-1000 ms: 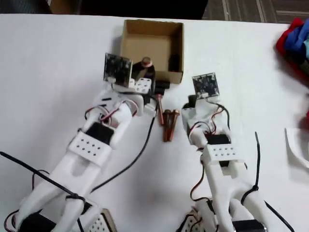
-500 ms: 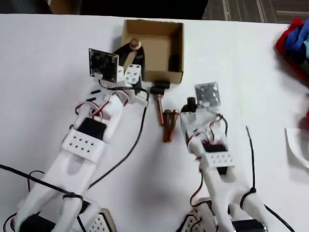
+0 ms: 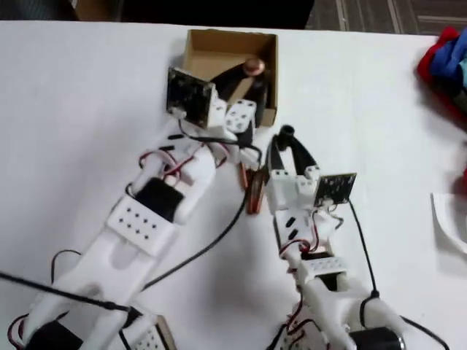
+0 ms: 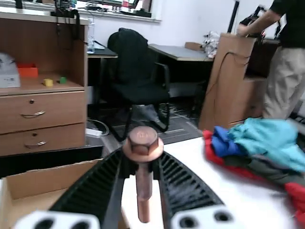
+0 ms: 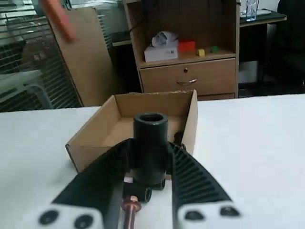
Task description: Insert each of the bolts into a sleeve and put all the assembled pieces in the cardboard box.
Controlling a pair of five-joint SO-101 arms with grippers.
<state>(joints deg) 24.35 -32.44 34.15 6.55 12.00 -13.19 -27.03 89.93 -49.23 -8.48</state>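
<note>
Nearest me, loose bolts (image 3: 252,191) lie together on the bench (image 3: 87,87), between the two arms. Just beyond them my right pincer (image 5: 150,149) is clamped on a black sleeve (image 5: 150,126), which stands upright with its bore facing up, a little short of the box (image 3: 219,52). Farther on, my left pincer (image 4: 141,158) is closed on a copper bolt (image 4: 143,140) just under its head, shank hanging down. From above, the bolt's head sits over the box's front right part.

I judge the step in hand to be mating this bolt with this sleeve: both are gripped but apart. The next move calls for bringing the shank over the bore, lining up the two axes, then lowering. A slight tilt would likely catch the sleeve's rim. Boxing comes after, and the loose bolts await their turn.
</note>
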